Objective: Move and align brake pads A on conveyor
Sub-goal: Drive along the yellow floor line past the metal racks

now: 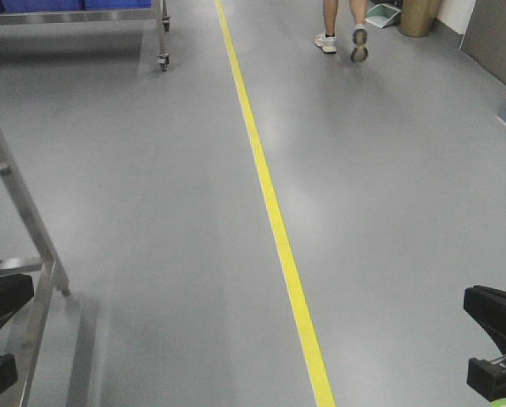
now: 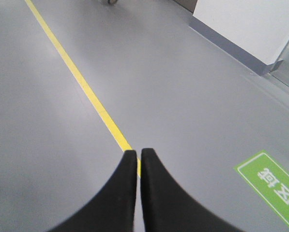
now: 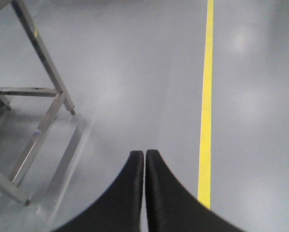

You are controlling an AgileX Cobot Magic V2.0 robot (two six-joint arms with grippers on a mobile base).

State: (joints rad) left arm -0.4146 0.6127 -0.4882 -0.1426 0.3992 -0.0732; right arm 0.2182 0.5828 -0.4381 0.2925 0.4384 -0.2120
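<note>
The left gripper (image 2: 136, 154) and the right gripper (image 3: 144, 154) are seen clenched on nothing above the grey floor (image 1: 151, 212) with its yellow line (image 1: 272, 203). The brake pads and the conveyor are shown in no view.

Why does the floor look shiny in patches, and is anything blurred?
Front view: soft glare on the floor, walker's shoes slightly smeared. Right wrist view: a glare patch near the yellow line, steel frame blurred. Left wrist view: even, soft light.
</note>
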